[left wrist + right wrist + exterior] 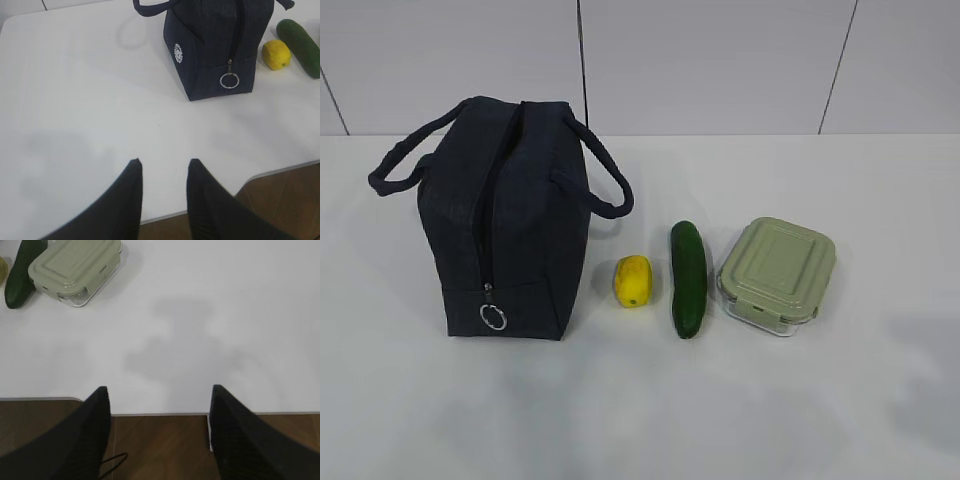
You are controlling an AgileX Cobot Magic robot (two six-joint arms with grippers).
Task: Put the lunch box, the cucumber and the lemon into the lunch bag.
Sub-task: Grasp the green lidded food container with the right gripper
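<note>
The dark navy lunch bag [505, 225] stands upright at the left of the white table, zipper shut, its metal ring pull [493, 317] hanging at the near end. It also shows in the left wrist view [215, 45]. To its right lie the yellow lemon [632, 281], the dark green cucumber [688, 277] and the lunch box [778, 273] with its sage-green lid. My left gripper [164, 164] is open and empty over the near table edge, well short of the bag. My right gripper [157, 389] is open and empty at the near edge; the lunch box [75, 267] lies far to its upper left.
The white table [800, 400] ends at a near edge seen in both wrist views, with brown floor [160, 450] below it. A pale wall rises behind the table. Neither arm shows in the exterior view.
</note>
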